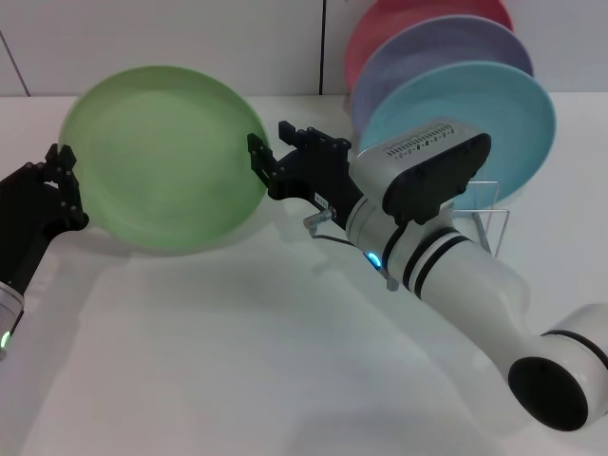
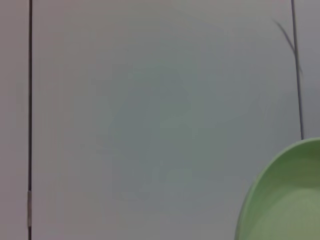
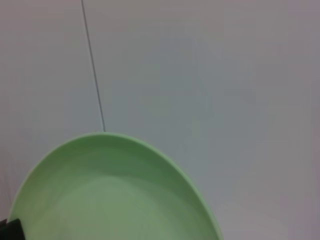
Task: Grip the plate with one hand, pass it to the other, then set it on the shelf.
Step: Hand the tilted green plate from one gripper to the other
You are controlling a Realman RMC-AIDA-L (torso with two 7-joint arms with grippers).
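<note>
Handover step: the plate (image 1: 163, 157) is held upright above the tabletop (image 1: 237, 361), pinched at one rim by the left end effector (image 1: 65, 176), with the right end effector (image 1: 264, 163) closing on the opposite rim; next, one must release so the other carries it to the shelf (image 1: 489, 223).

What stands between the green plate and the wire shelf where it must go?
The right gripper at the plate rim and its arm lie across the way to the shelf, where the turquoise plate and two others stand.
</note>
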